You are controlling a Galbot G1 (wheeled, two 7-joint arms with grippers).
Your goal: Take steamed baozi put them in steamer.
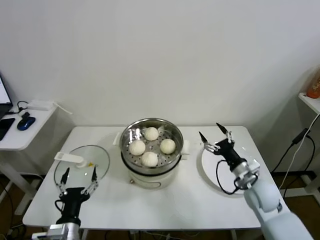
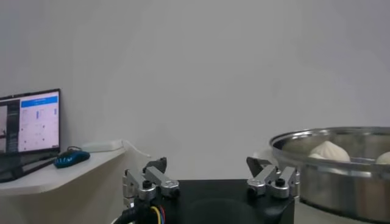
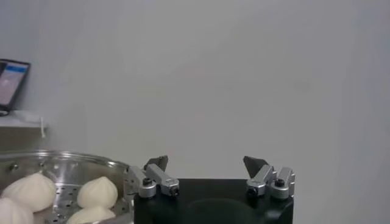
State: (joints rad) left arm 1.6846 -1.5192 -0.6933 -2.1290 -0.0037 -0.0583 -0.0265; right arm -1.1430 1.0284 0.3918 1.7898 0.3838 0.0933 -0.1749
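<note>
Buns [image 1: 150, 146], four cream-white, settled inside shiny round steel steamer [image 1: 175, 131]; right gripper [image 1: 216, 136] above flat white plate [image 1: 209, 166], left gripper [image 1: 79, 176] beside glass lid [image 1: 101, 159], jaws wide, empty-handed — job seemingly done.

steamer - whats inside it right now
Four steamed baozi sit on the perforated basket floor of the steamer, uncovered; the glass lid lies on the table to its left. Below the basket floor nothing can be seen. Both claws are open and empty.

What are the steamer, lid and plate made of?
Steamer: polished stainless steel by its mirror-like wall, with a perforated floor and a white, probably plastic base.
Lid: clear glass, table visible through it; white handle.
Plate: glossy white, likely ceramic or melamine.
</note>
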